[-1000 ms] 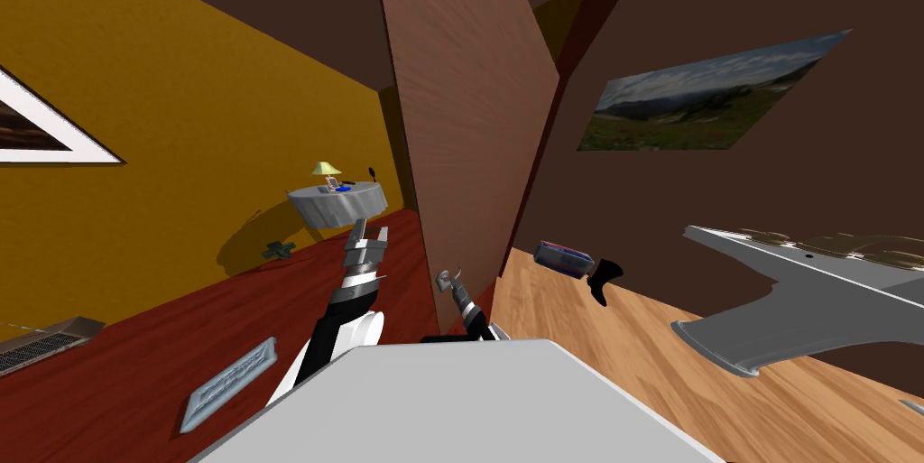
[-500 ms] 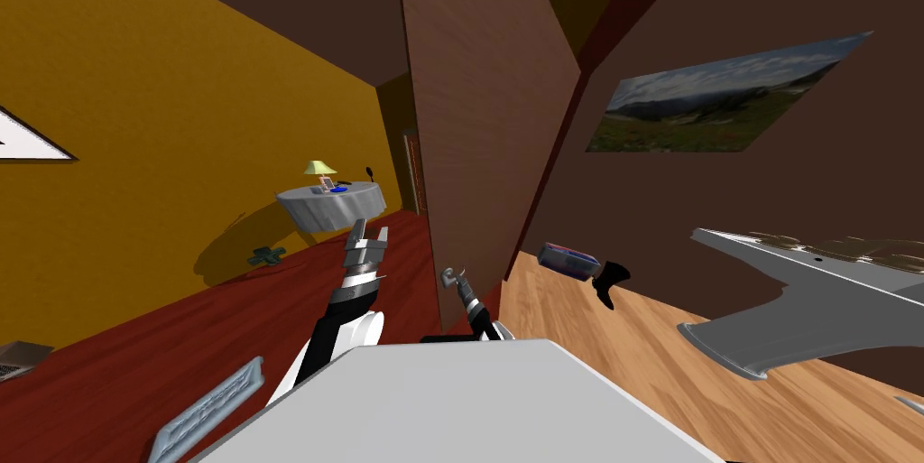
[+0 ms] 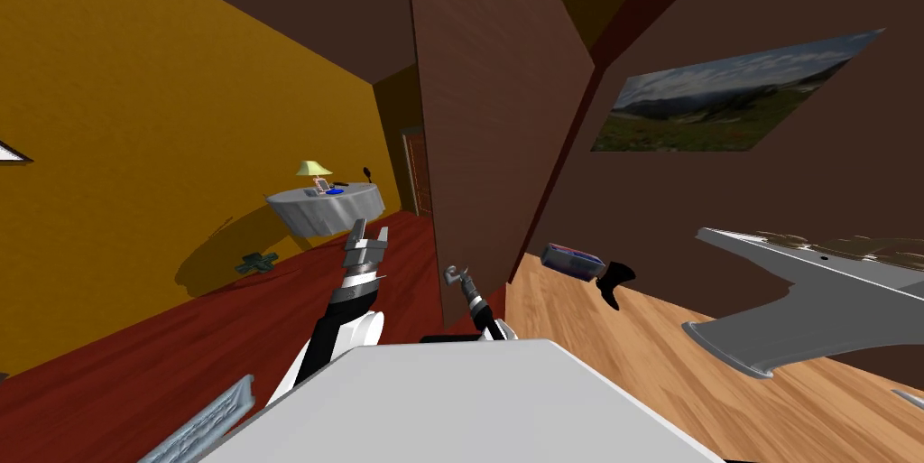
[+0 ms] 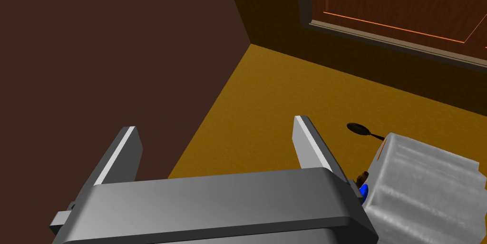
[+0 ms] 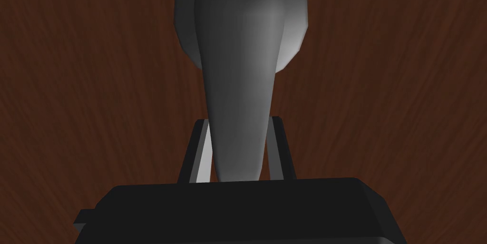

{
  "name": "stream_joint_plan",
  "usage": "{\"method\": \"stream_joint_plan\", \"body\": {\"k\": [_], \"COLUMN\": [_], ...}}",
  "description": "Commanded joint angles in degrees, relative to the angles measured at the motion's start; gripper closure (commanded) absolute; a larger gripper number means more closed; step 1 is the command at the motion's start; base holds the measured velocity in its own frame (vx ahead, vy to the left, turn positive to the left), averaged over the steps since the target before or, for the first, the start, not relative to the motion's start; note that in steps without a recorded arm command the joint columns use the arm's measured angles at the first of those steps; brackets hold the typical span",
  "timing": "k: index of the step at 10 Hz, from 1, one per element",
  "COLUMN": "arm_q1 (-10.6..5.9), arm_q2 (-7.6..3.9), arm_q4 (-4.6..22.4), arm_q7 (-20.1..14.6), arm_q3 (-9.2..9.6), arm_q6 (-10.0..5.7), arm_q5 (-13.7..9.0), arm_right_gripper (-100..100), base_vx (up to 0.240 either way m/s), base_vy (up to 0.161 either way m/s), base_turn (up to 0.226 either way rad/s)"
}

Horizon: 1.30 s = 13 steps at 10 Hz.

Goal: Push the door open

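A hallway with a yellow wall [image 3: 180, 124] and a dark red floor [image 3: 162, 349] is running ahead on the robot's left, and a light wood floor [image 3: 632, 349] is spreading to its right under a dark brown wall carrying a landscape picture [image 3: 722, 97]. The brown door [image 3: 492, 124] is standing ajar between the two floors, its free edge facing the robot. The right gripper [image 5: 239, 121] is clamping the door's grey lever handle [image 5: 240, 65], one finger pressing each side. The left gripper [image 4: 215, 124] is hanging raised over the red floor, apart from the door, its fingers spread wide around nothing. Down the hallway a round table [image 3: 329, 212] bearing a lamp [image 3: 313, 169] is standing by the yellow wall, with open floor lying between it and the door.
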Motion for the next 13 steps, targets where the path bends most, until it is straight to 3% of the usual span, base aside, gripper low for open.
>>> {"method": "stream_joint_plan", "body": {"k": [1,8,13], "arm_q1": [-0.48,-1.0,-1.45], "arm_q2": [-0.68,0.39,2.46], "arm_q4": [0.29,1.19,1.97], "arm_q7": [0.08,0.9,1.62], "arm_q3": [-2.07,-6.68,-10.66], "arm_q6": [-0.12,-0.31,-0.48], "arm_q5": [-0.62,-1.78,-2.77], "arm_right_gripper": [100,100,100], "base_vx": [0.102,0.106,0.114], "base_vy": [0.147,0.134,0.182], "base_turn": [-0.048,-0.046,-0.072]}}
